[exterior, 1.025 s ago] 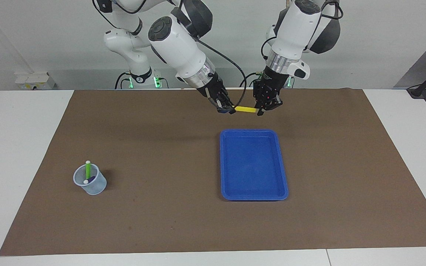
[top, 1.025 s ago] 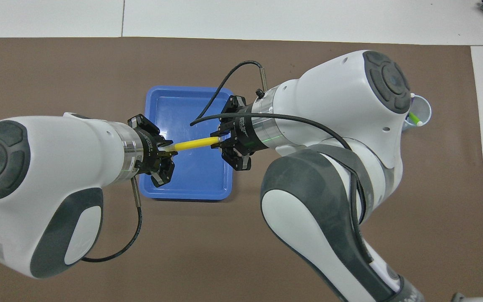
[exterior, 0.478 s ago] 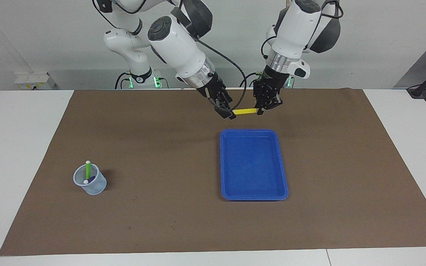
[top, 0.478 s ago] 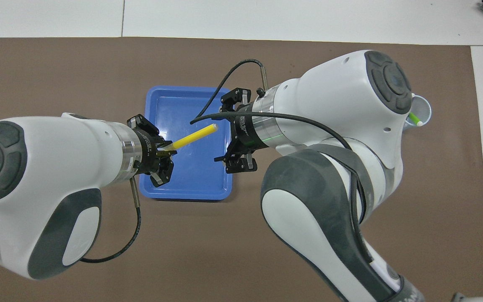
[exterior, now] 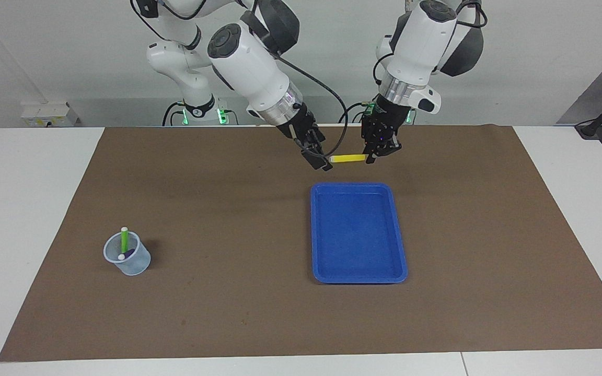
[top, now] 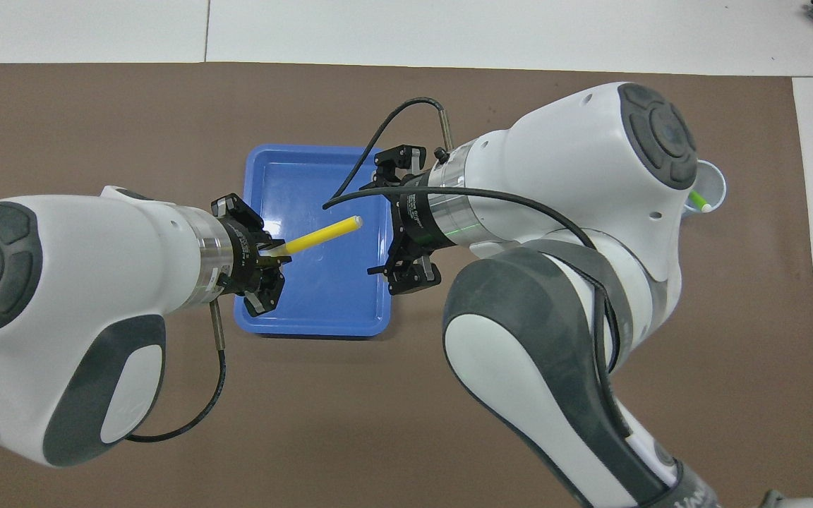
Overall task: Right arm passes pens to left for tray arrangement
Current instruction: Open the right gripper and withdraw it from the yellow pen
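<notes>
**Ana:** Since a second ago, seen from across the table, the right gripper [exterior: 321,159] has let go of the yellow pen [exterior: 348,157] and spread its fingers wide; the pen's free end sits just beside it. The left gripper [exterior: 370,156] is clenched on the pen's other end, holding it level in the air, over the brown mat [exterior: 228,209] near the blue tray's [exterior: 354,188] edge nearest the robots.

**Ben:** And the rest of the pens?

**Ana:** The green pen [exterior: 124,241] stands in the translucent cup [exterior: 128,261] toward the right arm's end of the mat, with a dark one beside it, probably the purple.

**Ben:** From overhead?

**Ana:** There the right gripper [top: 398,212] gapes, clear of the yellow pen [top: 318,236], which slants out from the left gripper [top: 274,252] over the blue tray [top: 308,321]. The tray holds nothing yet.

**Ben:** So how far along?

**Ana:** I judge the first handover done, its placement pending, and two pens left to fetch.
</notes>
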Available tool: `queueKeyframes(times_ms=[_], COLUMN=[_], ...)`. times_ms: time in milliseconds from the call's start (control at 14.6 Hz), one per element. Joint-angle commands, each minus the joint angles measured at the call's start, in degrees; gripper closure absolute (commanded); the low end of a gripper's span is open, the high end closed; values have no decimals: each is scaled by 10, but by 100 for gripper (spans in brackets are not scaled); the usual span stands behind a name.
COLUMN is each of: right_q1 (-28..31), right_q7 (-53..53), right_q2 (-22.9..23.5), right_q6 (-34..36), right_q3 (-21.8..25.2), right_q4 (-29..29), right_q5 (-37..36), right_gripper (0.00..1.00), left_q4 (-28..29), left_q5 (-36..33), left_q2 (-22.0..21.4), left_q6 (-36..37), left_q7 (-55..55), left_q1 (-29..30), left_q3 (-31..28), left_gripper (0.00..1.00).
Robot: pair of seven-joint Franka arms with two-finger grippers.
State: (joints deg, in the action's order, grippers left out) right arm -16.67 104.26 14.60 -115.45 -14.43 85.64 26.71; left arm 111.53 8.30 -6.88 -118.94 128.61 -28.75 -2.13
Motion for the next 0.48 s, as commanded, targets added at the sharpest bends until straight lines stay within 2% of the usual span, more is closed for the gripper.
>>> queueKeyframes(times_ms=[0,205,410], right_q1=[9,19,44], right_q7=[-52,-113,-206], right_q2=[-15,-24,-29], right_q6=[6,8,22], right_q3=[-2,-2,-2], right_q4=[22,41,55], right_q5=[-31,-87,-112], right_gripper=[0,0,0], left_q4=[49,73,88], left_q5=[-6,-6,-6], left_q2=[-38,-49,-44], left_q6=[2,1,-4], left_q7=[-33,-71,-126], left_q1=[13,29,41], left_q3=[-1,-1,-1], left_gripper=[100,100,100])
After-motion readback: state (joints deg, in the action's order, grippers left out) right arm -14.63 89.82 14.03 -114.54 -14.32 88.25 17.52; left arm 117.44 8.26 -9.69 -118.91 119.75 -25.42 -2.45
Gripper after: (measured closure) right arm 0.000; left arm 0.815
